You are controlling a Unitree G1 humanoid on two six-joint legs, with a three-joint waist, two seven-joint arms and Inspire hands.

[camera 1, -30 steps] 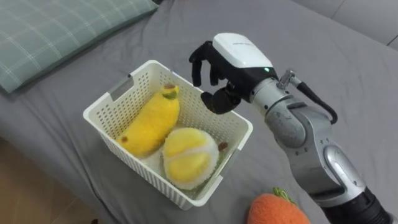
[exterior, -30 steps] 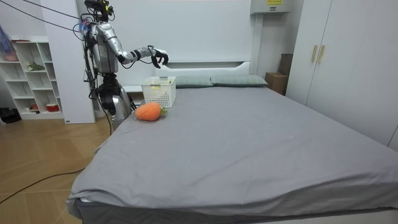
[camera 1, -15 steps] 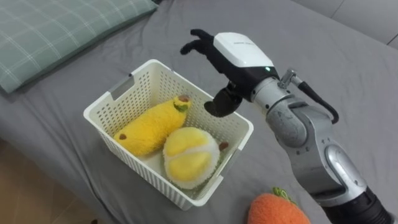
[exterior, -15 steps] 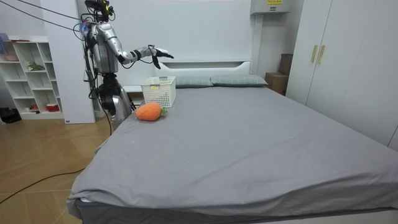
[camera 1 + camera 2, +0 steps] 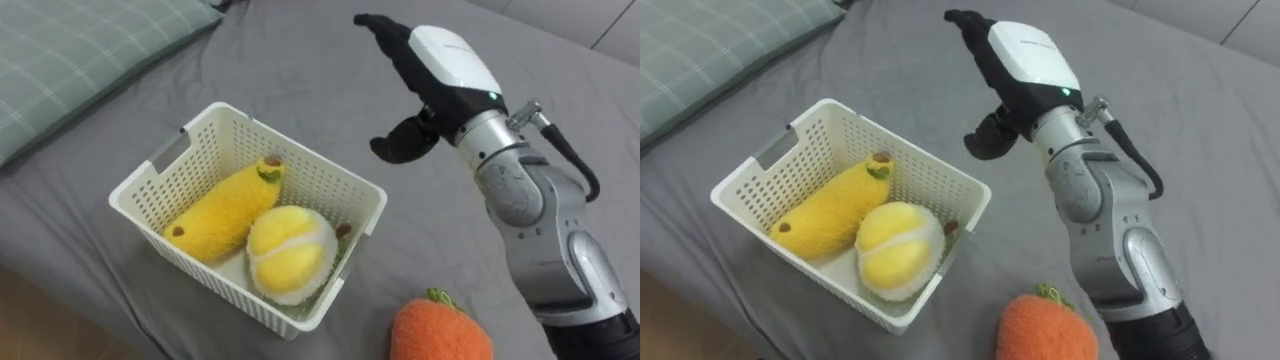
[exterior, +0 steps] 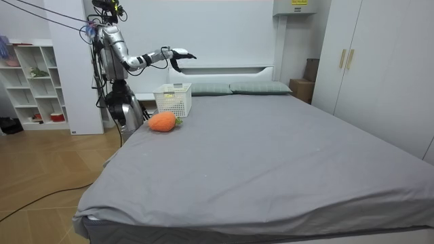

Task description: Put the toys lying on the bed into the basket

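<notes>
A white slatted basket (image 5: 160, 172) (image 5: 758, 163) stands on the grey bed. In it lie a yellow plush banana (image 5: 222, 208) (image 5: 828, 212) and a round yellow plush fruit (image 5: 290, 248) (image 5: 898, 247). An orange plush fruit with a green top (image 5: 440, 328) (image 5: 1045, 330) lies on the sheet at the near right, outside the basket. My right hand (image 5: 430, 75) (image 5: 1015, 65) hovers above the bed to the right of the basket, fingers straight, holding nothing. In the room view the right hand (image 6: 178, 54) reaches out above the basket (image 6: 173, 99).
A checked green pillow (image 5: 70, 60) lies at the far left on the bed. The grey sheet (image 5: 300, 80) spreads wide behind and right of the basket. I stand at the bed's corner by a white shelf unit (image 6: 34, 81).
My right hand let go of the banana, which dropped flat into the basket. The hand opened and rose away to the right of the basket.
</notes>
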